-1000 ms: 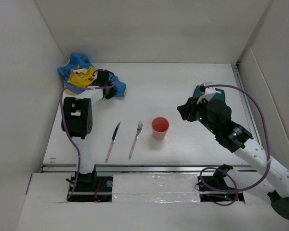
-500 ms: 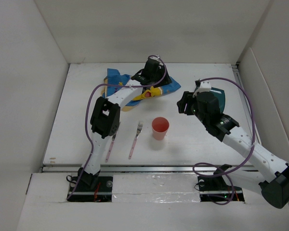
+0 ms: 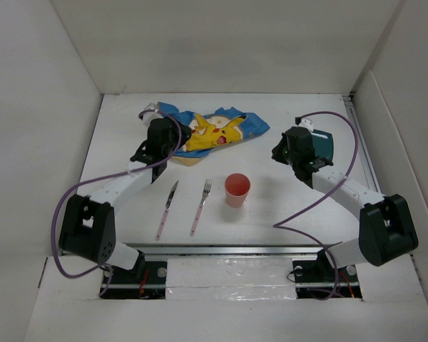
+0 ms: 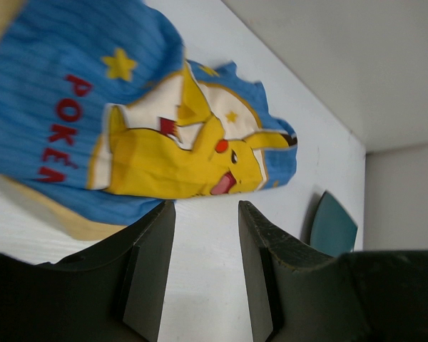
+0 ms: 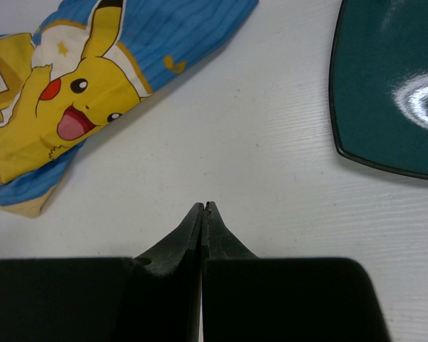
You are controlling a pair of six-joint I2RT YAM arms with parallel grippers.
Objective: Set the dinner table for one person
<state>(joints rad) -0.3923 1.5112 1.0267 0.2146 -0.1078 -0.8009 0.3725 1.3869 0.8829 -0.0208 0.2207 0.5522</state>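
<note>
Five items lie on the dinner table (image 3: 257,221), none arranged yet. The placemat (image 3: 214,132) sits rumpled at the far side, with the knife (image 3: 167,209), fork (image 3: 201,206) and cup (image 3: 237,189) nearer. Spreading the mat and laying everything on it remains, I judge. The left gripper (image 4: 203,214) hangs by the mat, jaws apart and empty. The right gripper (image 5: 203,206) has its jaws pressed together on nothing. Overhead, the right arm half hides the plate (image 3: 327,144), seemingly square. The right wrist view shows its glossy green rim.

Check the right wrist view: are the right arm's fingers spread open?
No, the right gripper has its fingers pressed together, with no gap showing between the tips.
</note>
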